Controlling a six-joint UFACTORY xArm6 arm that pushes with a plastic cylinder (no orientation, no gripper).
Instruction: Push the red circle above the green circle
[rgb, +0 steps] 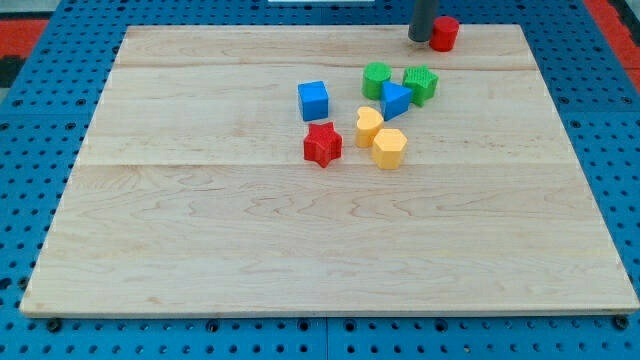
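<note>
My tip (420, 39) rests on the wooden worktop (200, 250) near the view's top edge, touching the red circle (444, 33), which sits at its 3 o'clock. There is no hand on this arm — only the dark rod, which has hold of nothing.

The green circle (376, 79) lies at about 7 o'clock from the red circle, well apart from it. Just beside the green circle at 3 o'clock is a green star-like block (421, 85), and a blue triangle (395, 100) sits between and below them. A blue cube (313, 100) lies at 9 o'clock — farther down are a yellow heart (369, 126), a yellow hexagon (389, 148) and a red star (322, 144).
</note>
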